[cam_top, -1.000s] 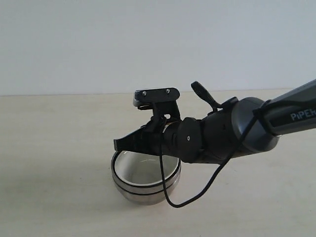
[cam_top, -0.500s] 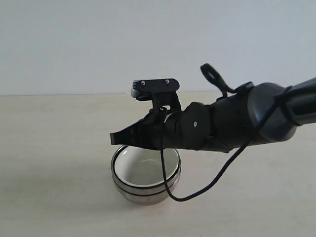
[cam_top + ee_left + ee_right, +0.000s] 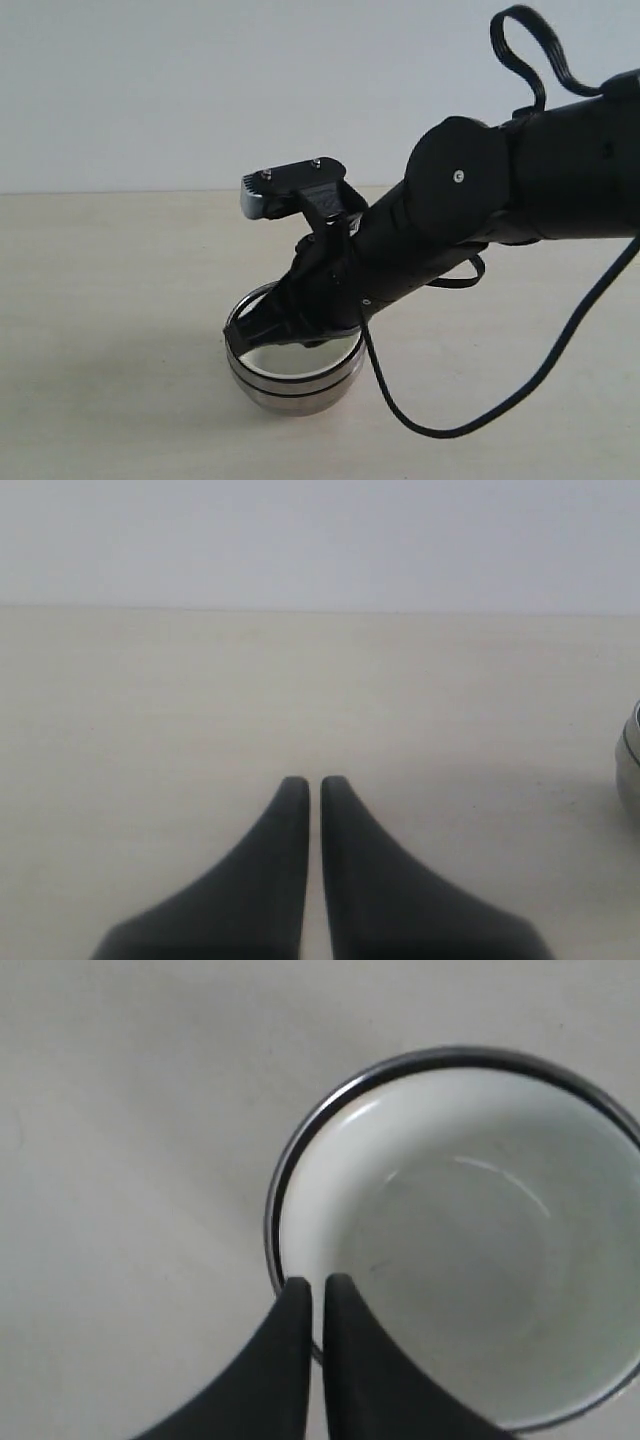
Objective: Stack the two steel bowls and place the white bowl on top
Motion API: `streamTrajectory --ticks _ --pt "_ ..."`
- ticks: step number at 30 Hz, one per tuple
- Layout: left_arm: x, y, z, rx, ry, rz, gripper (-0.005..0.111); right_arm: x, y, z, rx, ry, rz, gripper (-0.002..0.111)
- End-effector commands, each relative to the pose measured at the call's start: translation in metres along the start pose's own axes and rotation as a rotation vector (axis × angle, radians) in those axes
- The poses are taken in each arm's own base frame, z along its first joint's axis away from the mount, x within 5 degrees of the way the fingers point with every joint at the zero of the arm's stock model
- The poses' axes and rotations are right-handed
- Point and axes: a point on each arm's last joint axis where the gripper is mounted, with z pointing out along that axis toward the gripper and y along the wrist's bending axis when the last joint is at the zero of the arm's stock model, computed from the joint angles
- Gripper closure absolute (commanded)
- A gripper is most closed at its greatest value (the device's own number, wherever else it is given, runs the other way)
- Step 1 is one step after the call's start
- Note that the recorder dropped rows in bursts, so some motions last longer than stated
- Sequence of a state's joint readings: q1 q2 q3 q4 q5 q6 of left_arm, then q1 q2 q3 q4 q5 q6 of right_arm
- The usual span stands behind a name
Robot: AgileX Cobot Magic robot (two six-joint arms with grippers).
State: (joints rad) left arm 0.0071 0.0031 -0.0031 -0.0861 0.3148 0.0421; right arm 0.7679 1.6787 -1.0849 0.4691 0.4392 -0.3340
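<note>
The two steel bowls (image 3: 292, 393) stand nested on the table, a dark seam marking where one sits in the other. The white bowl (image 3: 300, 361) sits inside the top one; in the right wrist view the white bowl (image 3: 470, 1240) fills the thin steel rim (image 3: 300, 1150). My right gripper (image 3: 236, 334) is shut and tilts down over the stack's left rim. Its tips (image 3: 312, 1282) are just above the rim, with nothing held. My left gripper (image 3: 307, 780) is shut over bare table, and the steel stack (image 3: 630, 770) shows only at that view's edge.
The stack stands on a pale beige table (image 3: 110, 300) with a plain white wall behind. The right arm's black cable (image 3: 470, 425) loops down beside the stack on the right.
The right arm has swung its wrist upward and pitched the shut gripper down, from level above the bowls to pointing at the stack's left rim. The bowls have not moved.
</note>
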Motion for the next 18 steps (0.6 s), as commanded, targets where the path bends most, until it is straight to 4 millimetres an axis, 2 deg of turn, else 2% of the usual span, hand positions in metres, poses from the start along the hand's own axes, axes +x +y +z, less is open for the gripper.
streamTrajectory --ticks 1,5,10,18 --pt "0.0 0.0 0.0 0.005 -0.007 -0.004 0.103 0.009 -0.004 -0.006 0.044 0.113 -0.024 0.108" --pt "0.0 0.0 0.0 0.005 -0.007 -0.004 0.103 0.013 -0.011 -0.006 0.118 0.156 -0.003 0.108" --pt "0.0 0.0 0.0 0.005 -0.007 -0.004 0.103 0.009 -0.012 -0.005 0.131 0.112 -0.003 0.108" --pt "0.0 0.0 0.0 0.005 -0.007 -0.004 0.103 0.016 -0.018 0.019 0.146 0.15 0.005 0.108"
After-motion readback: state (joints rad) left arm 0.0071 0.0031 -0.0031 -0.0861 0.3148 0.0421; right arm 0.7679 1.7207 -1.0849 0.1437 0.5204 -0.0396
